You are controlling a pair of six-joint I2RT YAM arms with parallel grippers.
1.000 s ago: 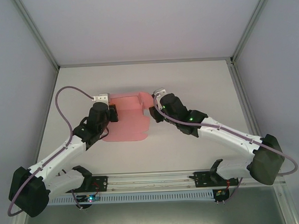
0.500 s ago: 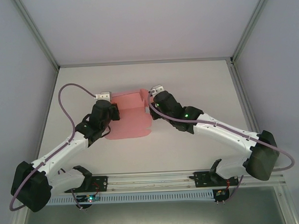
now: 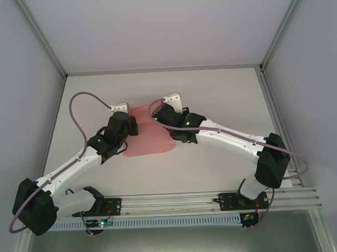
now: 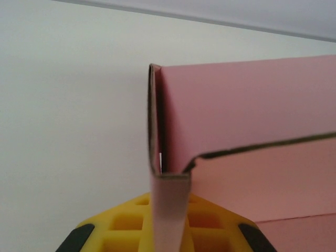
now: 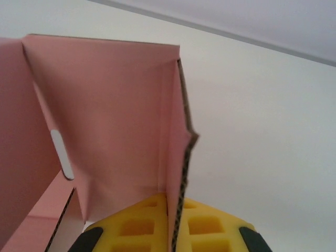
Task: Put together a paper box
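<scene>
The pink paper box (image 3: 149, 140) lies part-folded, both sides standing upright.

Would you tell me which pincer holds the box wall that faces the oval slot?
The right pincer, holding the paper box by the wall opposite the oval slot; the left pincer holds a folded corner.

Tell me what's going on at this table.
Two robot arms are folding a pink paper box in the middle of the table. The left gripper pinches a folded-up wall on the box's left side. The right gripper pinches one on its right. Some walls are raised, but the box is open and unfinished.
</scene>
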